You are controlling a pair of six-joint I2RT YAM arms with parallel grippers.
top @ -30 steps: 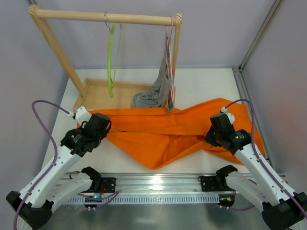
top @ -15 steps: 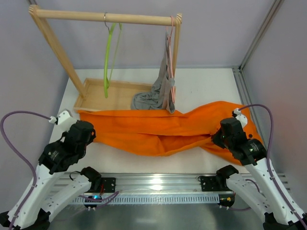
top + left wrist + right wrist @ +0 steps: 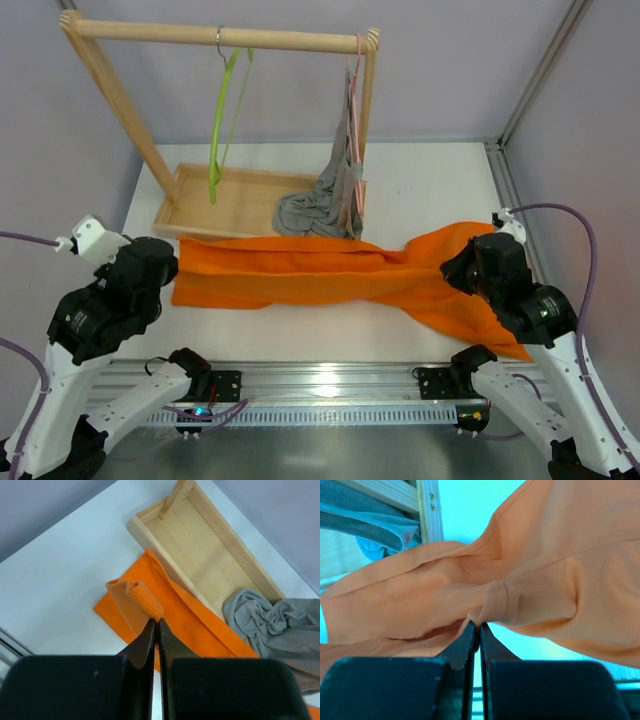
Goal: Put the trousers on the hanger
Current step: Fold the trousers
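Left fingers [image 3: 145,641] and right fingers [image 3: 467,641] are each clamping shut on one end of the trousers [image 3: 300,275]. I am holding the single pair stretched along the tabletop [image 3: 430,190] before the rack [image 3: 220,36], probably for draping. Two hangers are hanging from that rack: the bare green hanger [image 3: 222,120] and one pink hanger [image 3: 352,90] carrying one grey garment [image 3: 320,205].

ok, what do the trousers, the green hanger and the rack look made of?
Trousers: matte orange cloth, probably a woven cotton type. It lies in soft folds and has a ribbed band at one end.
Hanger: thin, smooth lime strip, probably plastic.
Rack: pale, bare-looking wood, with round rail and square posts.
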